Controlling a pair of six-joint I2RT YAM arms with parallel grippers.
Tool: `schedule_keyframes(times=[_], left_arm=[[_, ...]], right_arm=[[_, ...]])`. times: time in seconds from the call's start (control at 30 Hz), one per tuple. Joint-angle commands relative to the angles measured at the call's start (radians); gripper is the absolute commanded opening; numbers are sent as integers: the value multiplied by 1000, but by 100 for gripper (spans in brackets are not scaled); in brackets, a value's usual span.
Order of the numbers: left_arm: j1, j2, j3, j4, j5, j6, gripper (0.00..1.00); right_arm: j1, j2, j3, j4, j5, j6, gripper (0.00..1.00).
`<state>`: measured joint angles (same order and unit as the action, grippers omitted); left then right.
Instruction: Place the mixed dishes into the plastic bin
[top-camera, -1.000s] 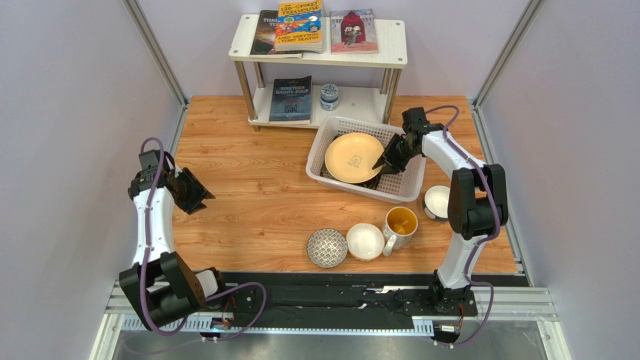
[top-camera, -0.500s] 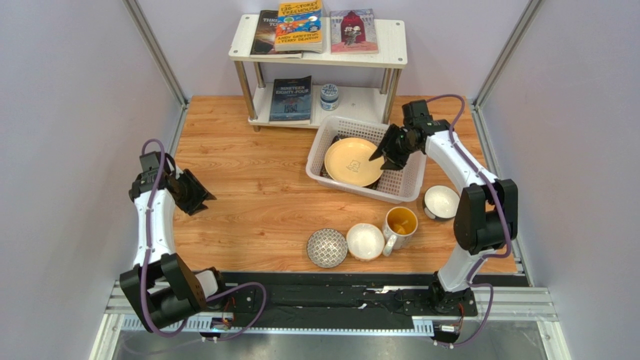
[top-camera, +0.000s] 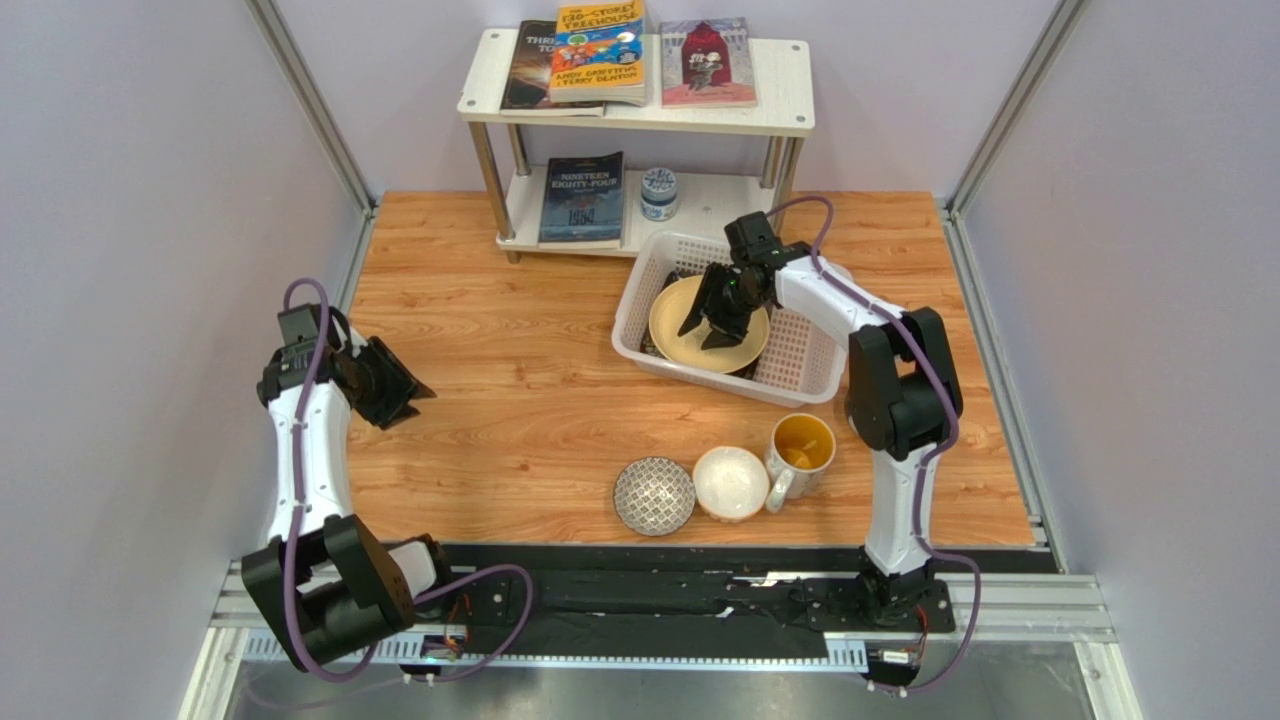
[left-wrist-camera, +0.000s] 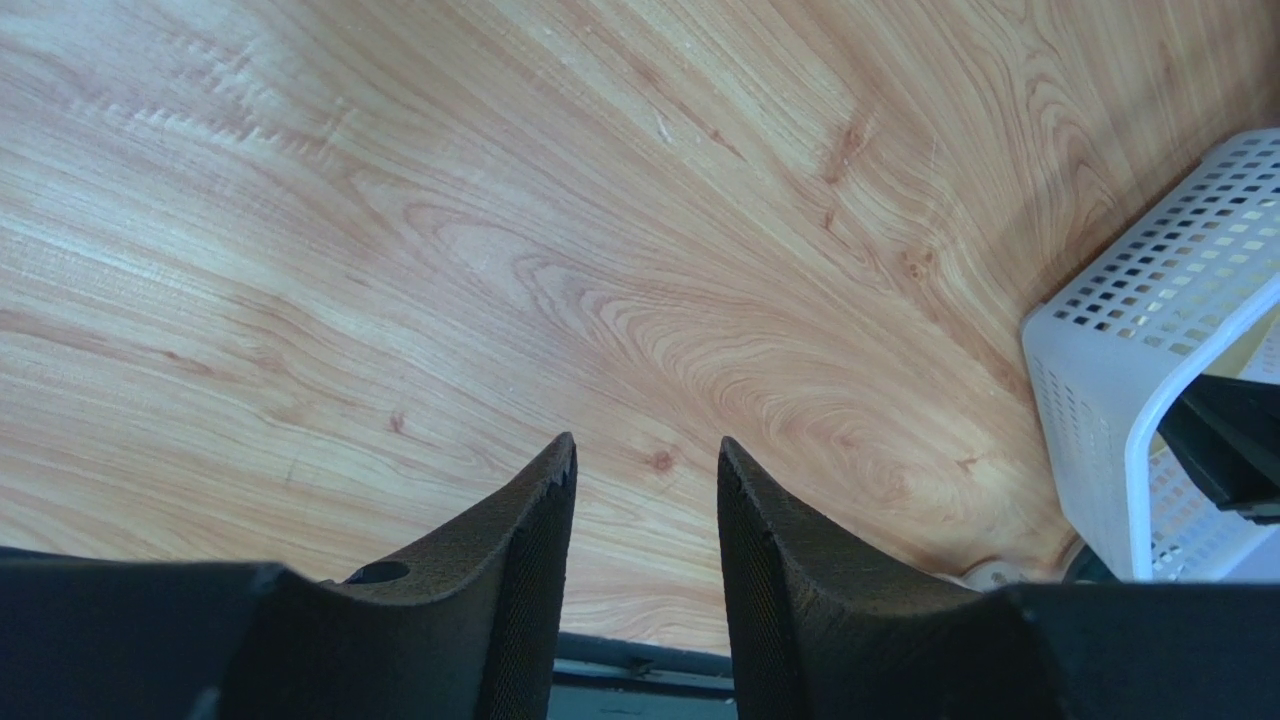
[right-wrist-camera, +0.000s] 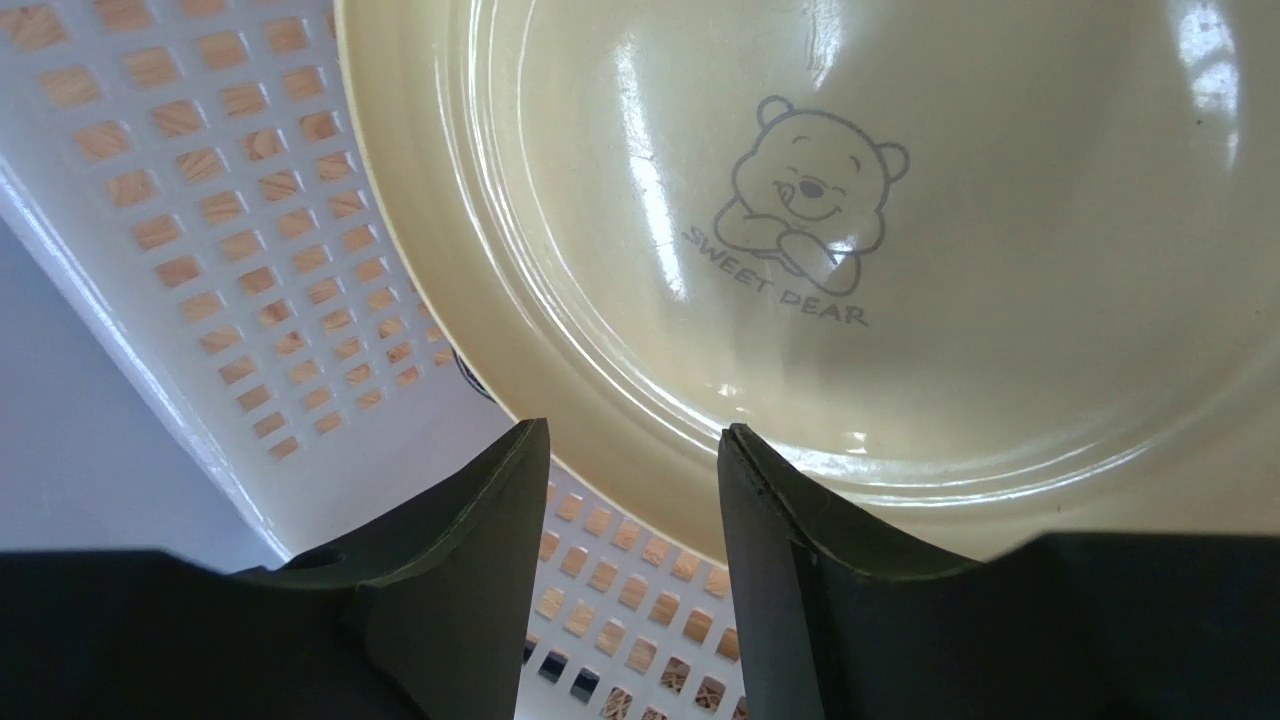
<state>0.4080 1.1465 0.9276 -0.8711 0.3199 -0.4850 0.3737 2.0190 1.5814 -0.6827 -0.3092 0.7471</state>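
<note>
My R hand (right-wrist-camera: 631, 435) hangs w/ fingers spread, gripping nothing, just above the yellow plate (right-wrist-camera: 842, 225), which lies inside the plastic bin (right-wrist-camera: 181, 225). L hand (left-wrist-camera: 643, 450) is likewise spread, empty, over the counter (left-wrist-camera: 451, 225). Grey-patterned bowl (top-camera: 654, 495), white bowl (top-camera: 730, 483) & mug (top-camera: 801, 446) sit on the counter near the bin.

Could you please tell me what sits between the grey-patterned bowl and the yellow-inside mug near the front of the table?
A white bowl sits between the grey-patterned bowl and the mug, close beside both. The top external view shows it.
</note>
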Motion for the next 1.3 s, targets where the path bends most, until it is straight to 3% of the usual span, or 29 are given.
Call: schedule_keyframes(times=[0.0, 0.17, 0.4, 0.73, 0.97, 1.27], left_arm=[[8, -30, -6, 14, 21, 2, 45], [2, -19, -29, 55, 99, -12, 45], [-230, 88, 68, 46, 107, 6, 47], [-330, 3, -97, 110, 266, -35, 52], [-614, -67, -173, 145, 194, -133, 52], [-840, -47, -217, 221, 134, -244, 52]], right_arm=[[25, -12, 54, 37, -43, 11, 49], [83, -54, 3, 51, -51, 14, 49], [157, -103, -101, 97, -64, 67, 49], [267, -192, -238, 155, -70, 143, 48], [310, -236, -218, 143, -36, 170, 48], [301, -344, -94, -66, 83, 80, 52]])
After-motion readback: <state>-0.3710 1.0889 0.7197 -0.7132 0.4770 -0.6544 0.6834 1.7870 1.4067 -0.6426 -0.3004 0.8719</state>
